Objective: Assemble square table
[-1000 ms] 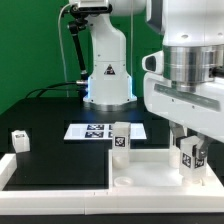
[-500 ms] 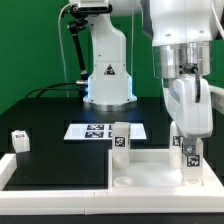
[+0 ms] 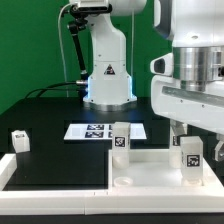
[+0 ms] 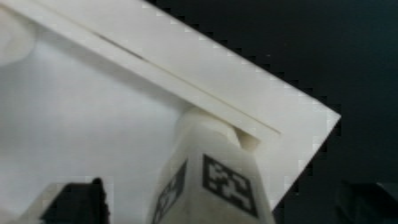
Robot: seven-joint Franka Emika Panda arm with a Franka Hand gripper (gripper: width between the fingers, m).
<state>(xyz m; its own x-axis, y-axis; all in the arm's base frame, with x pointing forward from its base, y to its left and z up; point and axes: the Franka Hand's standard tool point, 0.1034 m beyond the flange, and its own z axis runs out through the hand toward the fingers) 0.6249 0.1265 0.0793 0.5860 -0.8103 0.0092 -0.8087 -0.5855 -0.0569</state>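
Rails (image 3: pixel 12 172) of white plastic lie along the near side of the black counter (image 3: pixel 50 115). The arm's big white base (image 3: pixel 107 75) stands at the back. The marker board (image 3: pixel 98 131) lies flat in the middle. One loose leg (image 3: pixel 20 140) sits alone, far off on the exterior view's left.

The square tabletop (image 3: pixel 150 165) lies at the front, on the exterior view's right. It is white with raised edges. A second leg (image 3: pixel 121 140) stands at its far corner and shows a black-and-white tag. The leg under the gripper (image 3: pixel 188 160) stands upright near the other side, tag facing out.

The gripper (image 3: pixel 191 136) hangs right over that leg. In the wrist view its dark fingers (image 4: pixel 80 200) are spread wide, one on each side, apart from the leg.
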